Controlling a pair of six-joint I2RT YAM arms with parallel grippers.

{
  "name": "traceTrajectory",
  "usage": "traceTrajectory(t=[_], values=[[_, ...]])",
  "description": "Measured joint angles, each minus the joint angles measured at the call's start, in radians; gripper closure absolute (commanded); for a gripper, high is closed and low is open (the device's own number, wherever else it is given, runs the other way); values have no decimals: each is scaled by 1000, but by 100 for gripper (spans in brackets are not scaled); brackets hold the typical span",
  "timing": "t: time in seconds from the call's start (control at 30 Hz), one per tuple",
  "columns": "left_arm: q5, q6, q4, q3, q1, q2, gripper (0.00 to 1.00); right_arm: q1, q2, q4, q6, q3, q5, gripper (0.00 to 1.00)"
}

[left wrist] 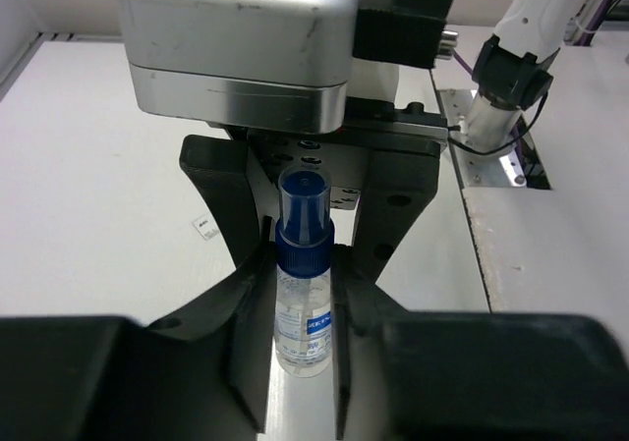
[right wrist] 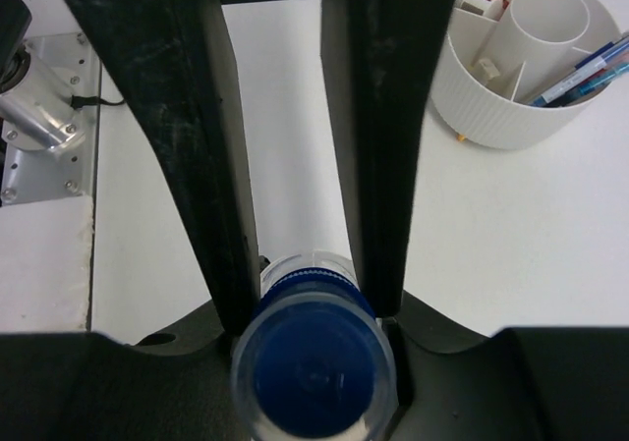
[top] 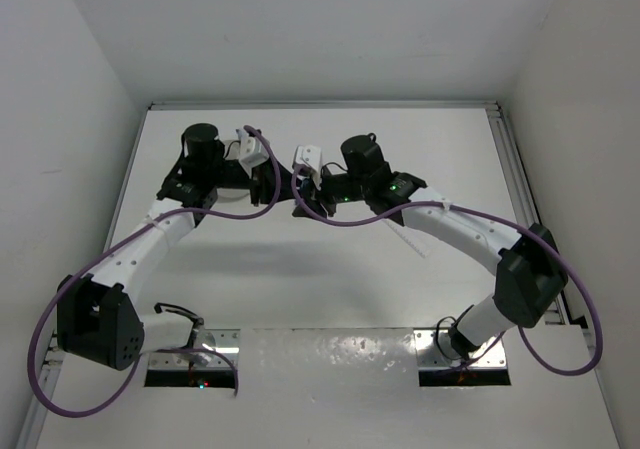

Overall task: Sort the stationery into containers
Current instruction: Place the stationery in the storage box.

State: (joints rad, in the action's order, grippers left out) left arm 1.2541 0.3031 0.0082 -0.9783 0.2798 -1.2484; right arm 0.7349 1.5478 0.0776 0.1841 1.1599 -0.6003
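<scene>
- Your right claw point(left wrist: 307, 249) is clamped on the bottle point(left wrist: 303, 303) near its blue cap, held between the two arms.
- Your left claw point(left wrist: 295, 362) sits narrow around the bottle's body, but I cannot tell if it grips.
- Pens point(right wrist: 580, 73) and erasers point(right wrist: 486, 4) are already in the tub point(right wrist: 491, 107).
- Left to do: the bottle, and a pale strip point(top: 413, 237) on the table point(top: 330, 299), perhaps the ruler.

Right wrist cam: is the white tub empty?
No, pens lean in one compartment of the tub, and small items sit in others.
</scene>
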Motion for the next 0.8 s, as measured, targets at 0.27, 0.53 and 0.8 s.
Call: traceTrajectory(t=[0.27,0.53,0.8], values=[[-19,-43,48,12,8,0,100,-1,0,-1,-1,0,14,100],[-50,-74,78,19,8,0,100,-2,0,-11,-4,-1,37,100],[-55,-88,100,20,5,0,100,-1,-12,-49,-16,-22,58,86]])
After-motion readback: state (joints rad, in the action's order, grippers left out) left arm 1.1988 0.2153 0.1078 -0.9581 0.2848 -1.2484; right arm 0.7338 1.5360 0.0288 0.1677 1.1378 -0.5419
